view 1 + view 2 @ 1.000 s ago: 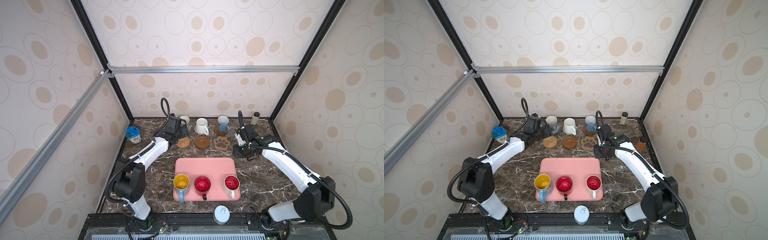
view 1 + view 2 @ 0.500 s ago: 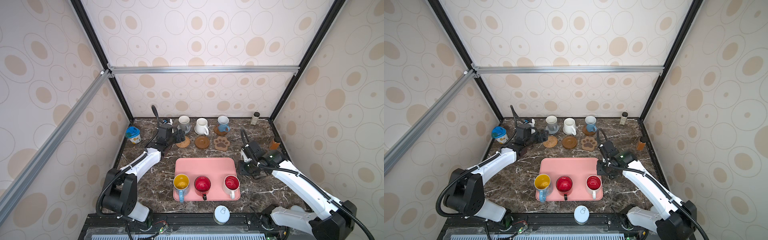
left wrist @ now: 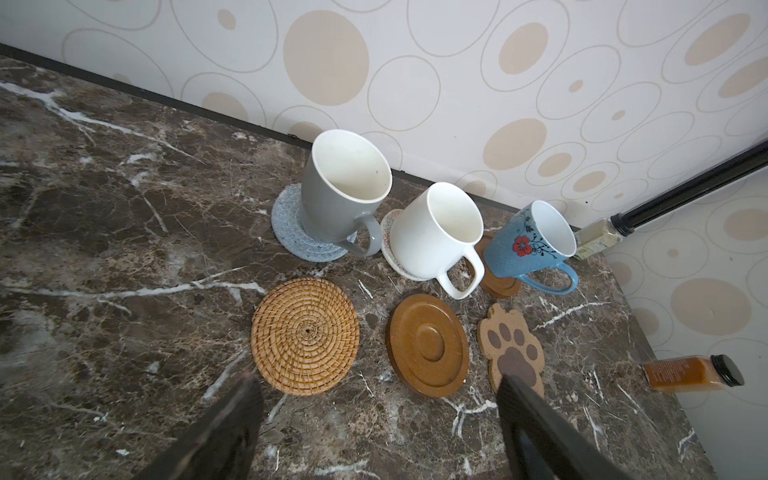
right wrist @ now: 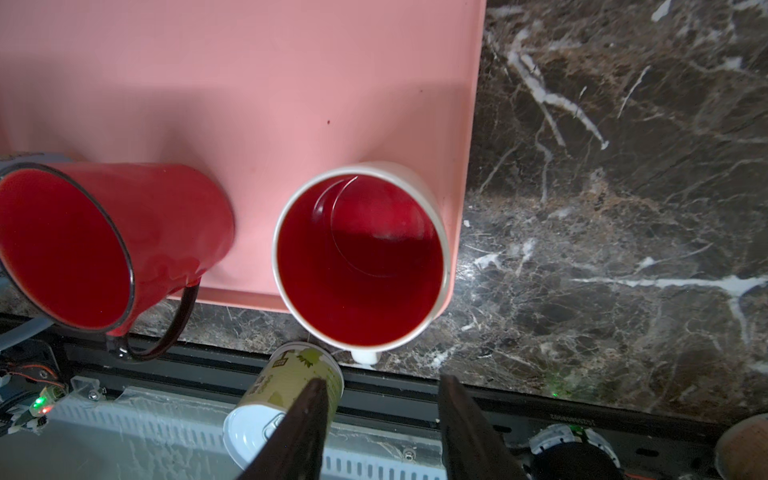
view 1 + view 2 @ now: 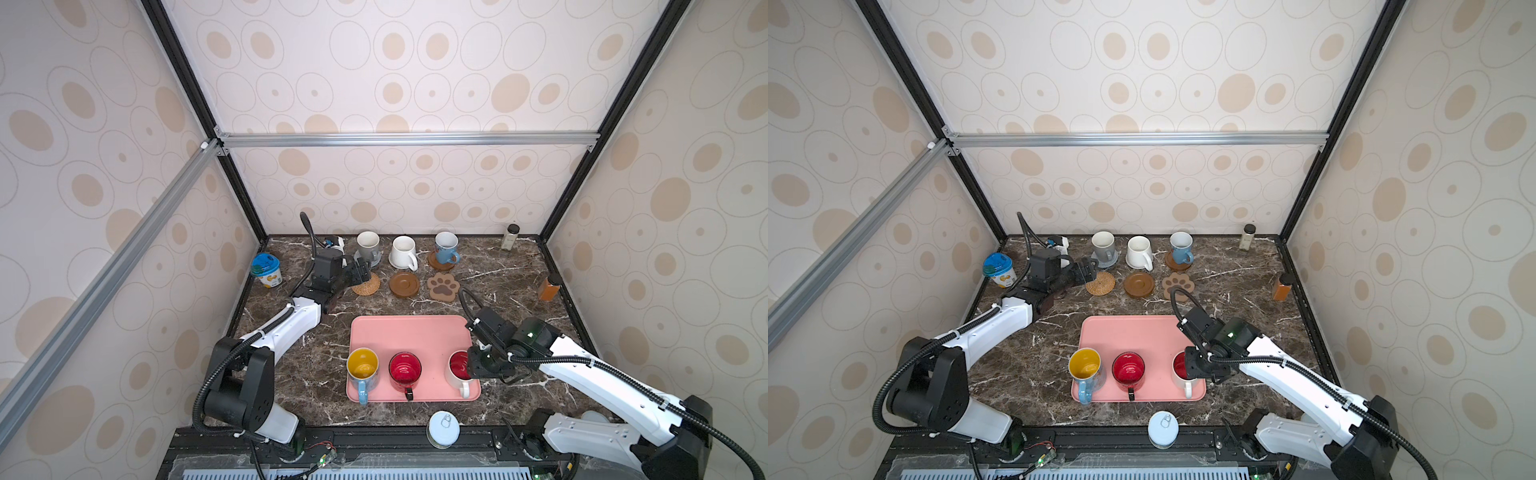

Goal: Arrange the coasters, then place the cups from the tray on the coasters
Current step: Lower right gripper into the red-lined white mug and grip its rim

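The left arm's fingers (image 5: 360, 271), spread wide and holding nothing, hover just short of the tan round rattan coaster (image 3: 305, 334). It lies bare beside a brown wooden disc coaster (image 3: 428, 343) and a brown paw-shaped coaster (image 3: 513, 347), apparently kept free for the mugs on the flat pink tray (image 5: 399, 332). The right arm's fingers (image 5: 473, 368), partly open and empty, hang just over the tray's white mug with a red inside (image 4: 361, 257), seemingly lined up to grip it.

Three cups (image 5: 405, 370) at the tray (image 5: 411, 332) front; three more on coasters (image 3: 286, 224) behind.
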`<state>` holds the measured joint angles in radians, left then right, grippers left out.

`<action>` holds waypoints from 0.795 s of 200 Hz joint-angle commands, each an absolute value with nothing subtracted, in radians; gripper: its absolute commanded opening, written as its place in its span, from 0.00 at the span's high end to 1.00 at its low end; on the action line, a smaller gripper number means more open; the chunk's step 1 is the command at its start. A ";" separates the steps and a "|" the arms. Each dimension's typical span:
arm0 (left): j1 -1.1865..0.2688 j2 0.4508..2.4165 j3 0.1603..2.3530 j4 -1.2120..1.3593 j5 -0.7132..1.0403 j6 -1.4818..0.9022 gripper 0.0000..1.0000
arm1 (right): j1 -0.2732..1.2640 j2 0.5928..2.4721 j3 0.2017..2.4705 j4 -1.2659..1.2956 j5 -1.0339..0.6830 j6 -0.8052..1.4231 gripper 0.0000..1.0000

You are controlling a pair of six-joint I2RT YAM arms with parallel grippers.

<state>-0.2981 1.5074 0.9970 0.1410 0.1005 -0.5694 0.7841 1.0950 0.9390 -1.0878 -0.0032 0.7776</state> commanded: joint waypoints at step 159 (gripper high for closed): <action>-0.279 1.479 0.987 0.114 0.115 -0.589 0.12 | 0.944 1.180 0.792 -0.930 0.066 0.950 0.58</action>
<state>-0.2893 1.5070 0.9894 0.1318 0.1108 -0.5804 0.9268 1.1591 0.8082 -0.9440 0.0223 0.9108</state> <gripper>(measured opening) 0.884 0.424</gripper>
